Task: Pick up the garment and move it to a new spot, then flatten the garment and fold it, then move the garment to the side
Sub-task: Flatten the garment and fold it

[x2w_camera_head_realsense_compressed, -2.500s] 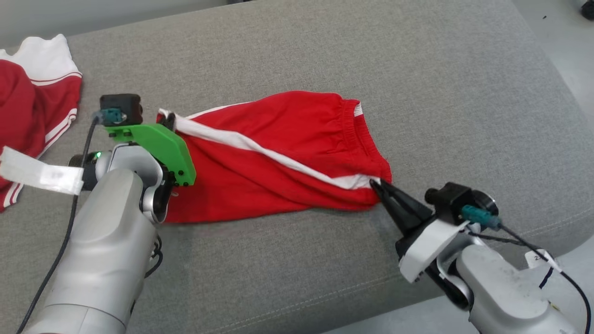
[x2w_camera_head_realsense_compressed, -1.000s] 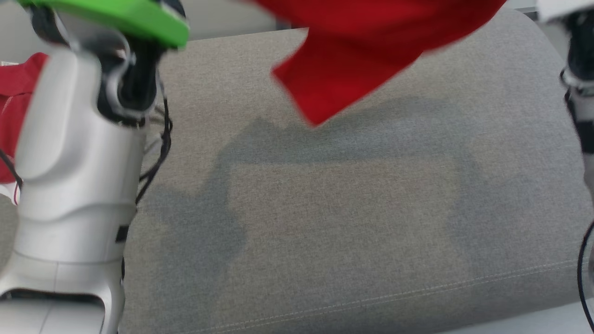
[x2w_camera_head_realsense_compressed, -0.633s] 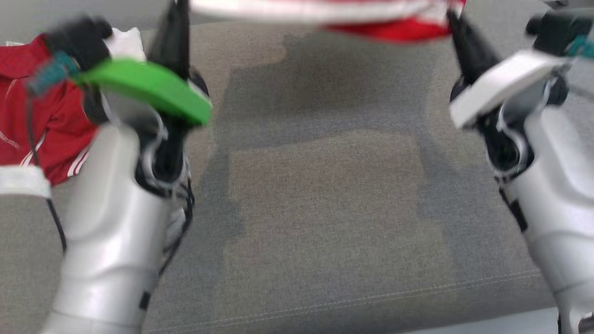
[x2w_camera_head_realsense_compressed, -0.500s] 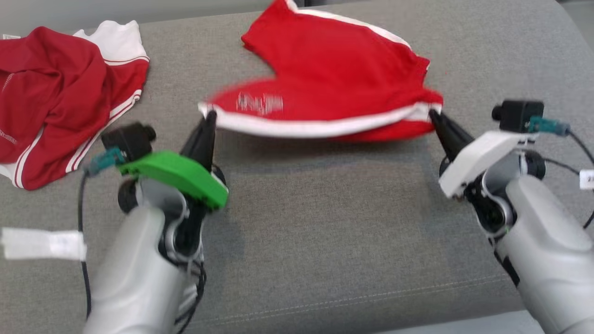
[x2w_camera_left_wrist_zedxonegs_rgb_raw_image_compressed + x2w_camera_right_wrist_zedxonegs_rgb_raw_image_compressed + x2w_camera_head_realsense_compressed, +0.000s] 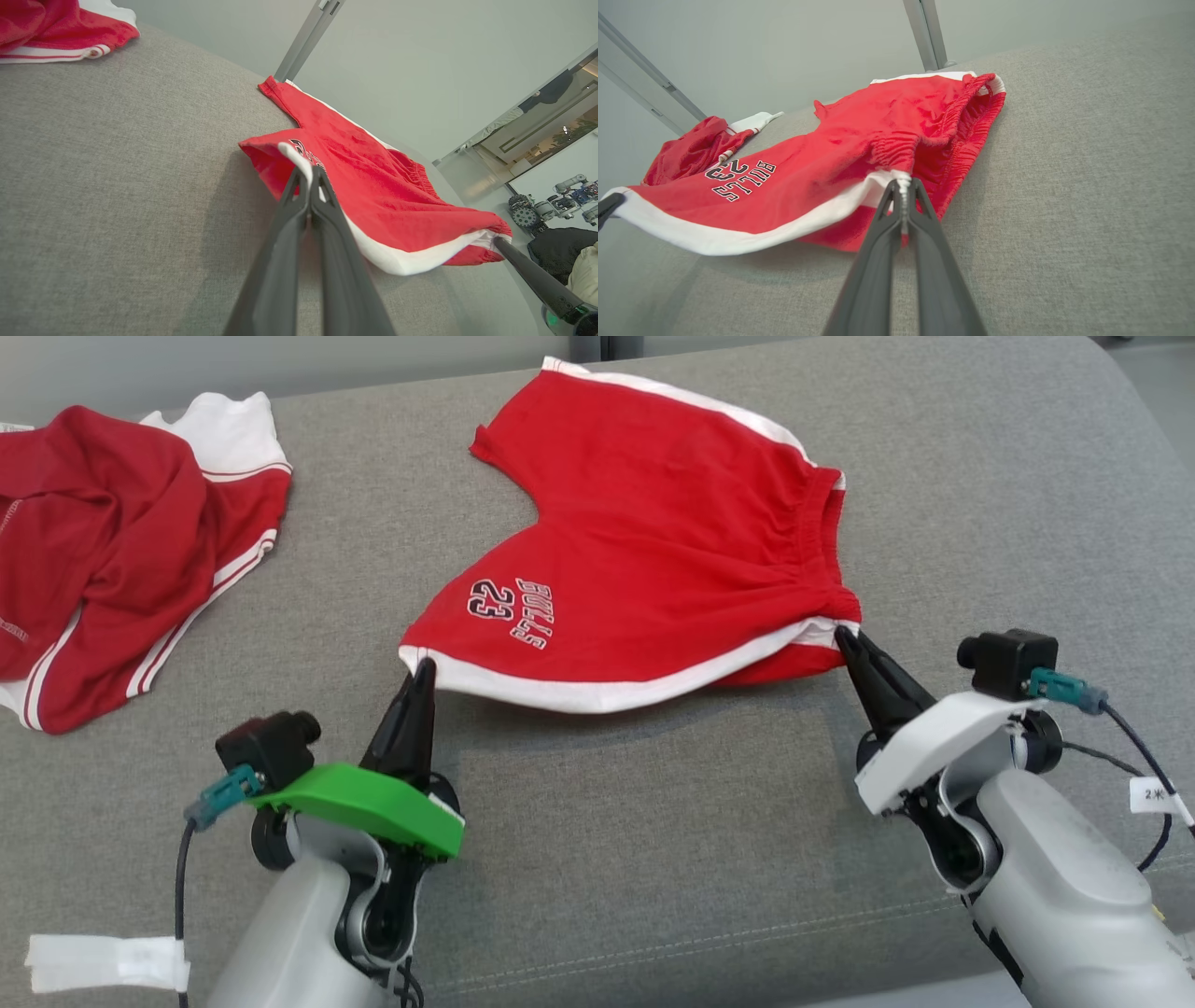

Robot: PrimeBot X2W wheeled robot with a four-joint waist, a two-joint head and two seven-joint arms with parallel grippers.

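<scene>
Left gripper (image 5: 425,667) near front of grey cushion (image 5: 653,859) — jaws pinched tight on white-trimmed hem corner of red shorts (image 5: 653,541). Right gripper (image 5: 845,637) clamped on waistband corner. Shorts stretched between both, near edge raised off cushion, rest lying toward cushion's back. Print reads "BULLS 23". Second red-and-white garment (image 5: 112,551) crumpled at cushion's far left — well apart.

On cushion (image 5: 653,859), shorts (image 5: 653,541) (jersey (image 5: 112,551) leftward)
</scene>
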